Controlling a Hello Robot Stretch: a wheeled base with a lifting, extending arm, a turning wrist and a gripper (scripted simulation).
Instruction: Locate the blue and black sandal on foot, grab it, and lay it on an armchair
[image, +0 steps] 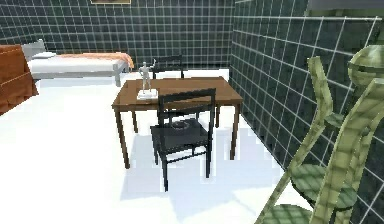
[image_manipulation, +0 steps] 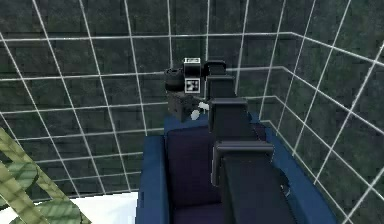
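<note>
Dark tiled walls (image: 280, 60) and a white floor (image: 60, 150) all round. Arm side view: dark blue armchair (image_manipulation: 180, 170) against the wall, with the arm (image_manipulation: 240, 150) running out above its seat. Forward view: brown wooden surface (image: 190, 95) mid-room, with one black chair (image: 185, 130) on the near side and another (image: 168, 66) behind it. Bed (image: 80, 65) with an orange blanket at back left, wooden dresser (image: 12, 75) at the left edge, green plaid frame (image: 340, 130) close at right. Tool (image_manipulation: 178, 88) sits above the armchair's backrest, wall behind it. Can't tell its finger state or whether it holds anything. A small dark blob (image_manipulation: 190, 112) is just under it; can't tell if that's the sandal. Small figurine (image: 147, 78) stands on the surface.
</note>
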